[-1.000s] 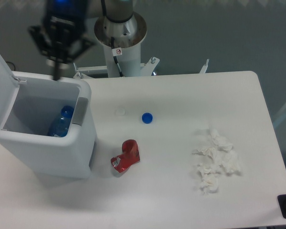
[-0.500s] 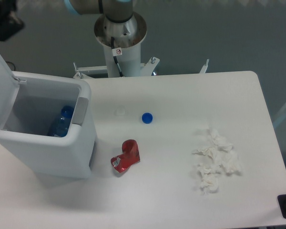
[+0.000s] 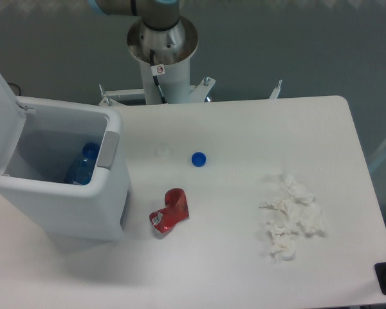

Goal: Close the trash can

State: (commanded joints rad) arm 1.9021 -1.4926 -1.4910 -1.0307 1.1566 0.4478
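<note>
Since the end effector is out of the picture, past the top left edge where only a piece of the arm [image 3: 125, 6] shows, you cannot tell how far it is open or whether it holds anything. The trash can [image 3: 64, 193] stands on the left end of the worktop [image 3: 244, 270], its lid [image 3: 1, 112] swung up and back at the left edge, a blue bottle [image 3: 82, 166] inside. To close it well, bring the end effector in behind and above the lid's raised edge and push it over toward the grey tab [image 3: 110, 149], slowly, so the bin does not slide. A red can [image 3: 170, 210], blue cap [image 3: 198, 158] and tissues [image 3: 291, 215] lie aside
</note>
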